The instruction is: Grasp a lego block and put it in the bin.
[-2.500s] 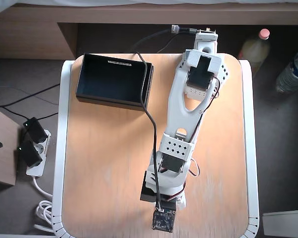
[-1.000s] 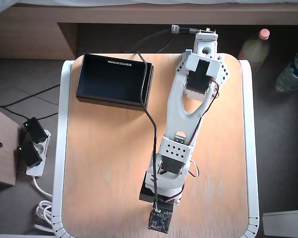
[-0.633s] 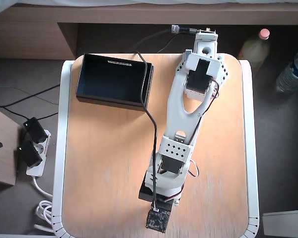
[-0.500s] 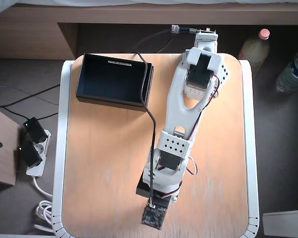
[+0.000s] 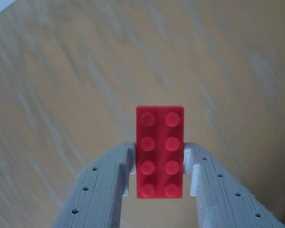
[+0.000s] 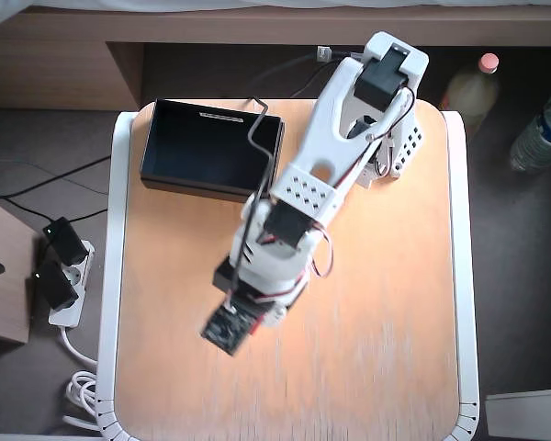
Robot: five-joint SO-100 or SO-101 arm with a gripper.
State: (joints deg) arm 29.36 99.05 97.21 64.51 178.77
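— Right, gripper clamped on the lego block, a grey finger pressed against each long side, studs facing the wrist camera.

— Held clear of the wooden table?

— Looks lifted, yes. From overhead, hidden beneath the white arm at mid-table, well short of the bin at the upper-left corner.

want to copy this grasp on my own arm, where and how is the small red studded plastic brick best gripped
Grip the small red studded plastic brick across its two long smooth side walls, at the half nearer the wrist, as the gripper does in the wrist view. Come in along its long axis, one grey finger on each side. The flat parallel sides seat the pads squarely; the studded top would likely hold less well.
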